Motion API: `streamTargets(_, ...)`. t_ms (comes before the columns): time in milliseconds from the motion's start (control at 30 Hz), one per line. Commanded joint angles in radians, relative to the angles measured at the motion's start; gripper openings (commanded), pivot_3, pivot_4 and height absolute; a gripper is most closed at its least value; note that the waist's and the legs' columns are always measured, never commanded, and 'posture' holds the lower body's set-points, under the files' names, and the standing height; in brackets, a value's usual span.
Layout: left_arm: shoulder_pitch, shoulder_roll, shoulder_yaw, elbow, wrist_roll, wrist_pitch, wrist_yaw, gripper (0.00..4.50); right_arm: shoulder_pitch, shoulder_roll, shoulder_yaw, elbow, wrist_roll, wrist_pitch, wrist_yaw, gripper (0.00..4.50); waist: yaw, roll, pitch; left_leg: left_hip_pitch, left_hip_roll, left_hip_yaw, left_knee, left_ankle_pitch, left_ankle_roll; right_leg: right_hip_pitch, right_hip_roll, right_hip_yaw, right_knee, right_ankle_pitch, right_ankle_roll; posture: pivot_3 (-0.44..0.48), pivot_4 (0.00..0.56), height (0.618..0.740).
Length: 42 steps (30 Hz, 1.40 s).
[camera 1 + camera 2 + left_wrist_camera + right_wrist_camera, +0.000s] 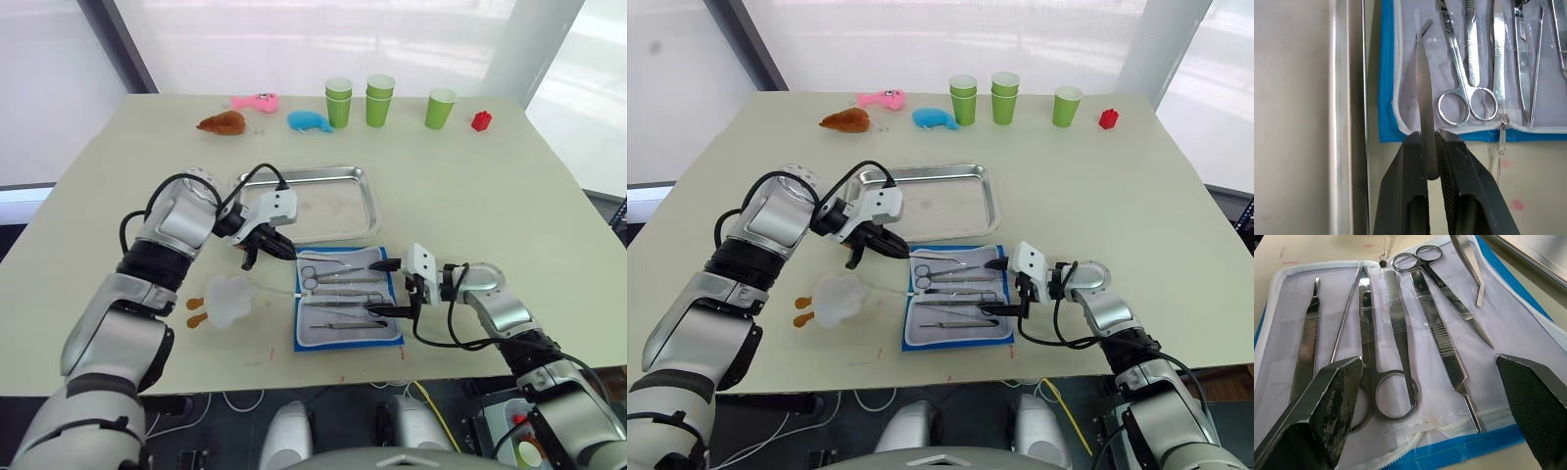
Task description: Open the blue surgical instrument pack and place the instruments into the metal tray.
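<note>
The blue surgical instrument pack (348, 338) lies open near the table's front edge, its pale lining up. Several silver instruments (1400, 333) lie in it, among them scissors (1464, 93) and straight tools. My left gripper (282, 249) is at the pack's far left corner, shut on a thin curved silver tool (1423, 98) whose tip reaches over the lining. The metal tray (367, 201) stands just behind the pack with nothing in it. At the pack's right edge my right gripper (388, 288) is open, its fingers (1337, 396) spread wide over the instruments' handles.
A white crumpled plush with orange feet (227, 299) lies left of the pack. Along the far edge stand green cups (379, 100), a red block (481, 120), and pink (257, 101), brown (222, 122) and blue (310, 120) toys.
</note>
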Motion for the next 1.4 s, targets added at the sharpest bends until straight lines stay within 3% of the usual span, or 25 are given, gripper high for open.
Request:
streamTargets(33, -0.011, 0.034, 0.015, -0.035, -0.009, 0.004, -0.040, 0.06, 0.080, -0.020, 0.120, 0.180, -0.157, 0.073, -0.034, 4.50, 0.000, 0.000, 0.000, 0.000, 0.000, 0.000, 0.000, 0.000, 0.000, 0.000, 0.000, 0.000, 0.000, 0.000, 0.000, 0.000, 0.150, 0.740)
streamTargets(467, 0.011, 0.116, 0.030, -0.118, -0.050, 0.040, -0.054, 0.06, 0.082, -0.014, 0.122, 0.179, -0.157, 0.072, -0.038, 4.50, -0.001, 0.000, 0.000, 0.000, 0.000, 0.000, 0.000, 0.000, 0.000, 0.000, 0.000, 0.001, 0.000, 0.000, 0.000, 0.000, 0.150, 0.740)
streamTargets(833, 0.014, 0.143, 0.143, -0.144, -0.192, 0.146, -0.016, 0.06, 0.083, -0.015, 0.125, 0.178, -0.158, 0.070, -0.039, 4.50, 0.000, 0.000, 0.000, 0.000, 0.001, 0.000, 0.000, 0.000, 0.000, 0.000, 0.001, 0.001, 0.000, 0.000, 0.000, 0.000, 0.150, 0.740)
streamTargets(1033, 0.045, 0.027, 0.302, -0.184, -0.295, 0.252, 0.201, 0.06, 0.083, -0.018, 0.124, 0.179, -0.158, 0.067, -0.038, 4.50, 0.000, 0.000, 0.000, 0.001, 0.001, 0.000, 0.000, 0.000, 0.000, 0.000, 0.001, 0.001, 0.000, 0.000, 0.000, 0.000, 0.150, 0.740)
streamTargets(1400, 0.088, -0.180, 0.468, -0.214, -0.233, 0.379, 0.813, 0.06, 0.086, -0.027, 0.123, 0.178, -0.156, 0.057, -0.035, 4.50, 0.000, 0.000, 0.001, 0.003, 0.000, -0.001, 0.000, 0.000, 0.000, 0.004, 0.003, 0.001, 0.000, 0.003, 0.004, 0.000, 0.150, 0.740)
